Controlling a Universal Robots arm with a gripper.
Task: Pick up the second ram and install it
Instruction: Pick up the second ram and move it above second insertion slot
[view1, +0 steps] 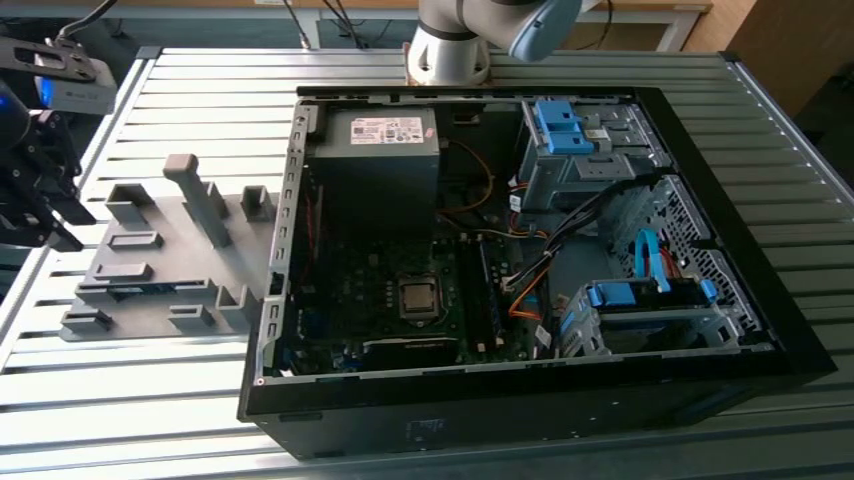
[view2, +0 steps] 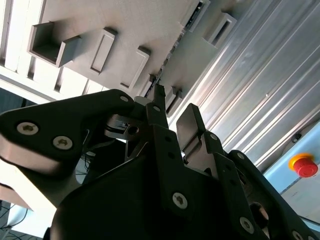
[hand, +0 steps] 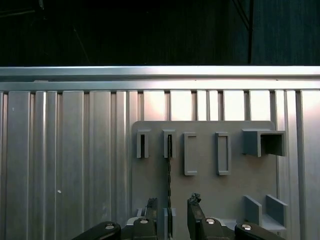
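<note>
Claw fingers are spread apart, and nothing is pinched between them yet. They hang one on each side of the memory stick, which stands on its thin edge in a slot of the grey holder. I see a gap on both sides, so they do not seem to touch it. I think the job right now is grabbing the stick. To do that well, the claw should have the stick right in the middle, go straight down, and squeeze the flat sides softly, because the stick is thin and could tip or bend. The holder lies on a shiny silver table with long ridges. On the same table sits an open black computer box full of wires. A red button sits past the table's edge.
</note>
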